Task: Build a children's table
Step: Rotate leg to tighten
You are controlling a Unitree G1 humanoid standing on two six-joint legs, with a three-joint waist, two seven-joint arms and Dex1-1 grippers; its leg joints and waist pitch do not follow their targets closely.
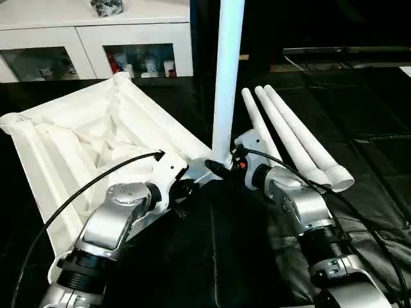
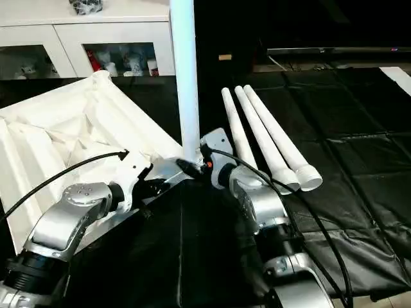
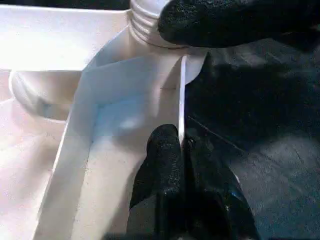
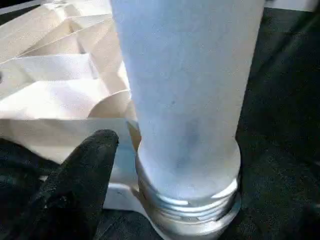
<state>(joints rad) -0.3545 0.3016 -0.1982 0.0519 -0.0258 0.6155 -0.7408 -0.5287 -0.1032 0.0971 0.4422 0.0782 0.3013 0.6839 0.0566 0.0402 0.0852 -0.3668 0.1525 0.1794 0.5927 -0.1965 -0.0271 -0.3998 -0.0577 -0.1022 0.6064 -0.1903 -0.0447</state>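
Note:
The white table top lies upside down on the black mat, ribbed side up. One white leg stands upright in its near right corner socket, with its threaded base showing above the socket. My left gripper is shut on the top's thin rim just beside that corner. My right gripper is at the foot of the upright leg, open. One of its black fingers stands a little off the tube. Three more legs lie side by side on the mat to the right.
A white glass-door cabinet stands at the back left, just behind the table top. The wrinkled black mat covers the floor to the right and in front. Black cables run along both my forearms.

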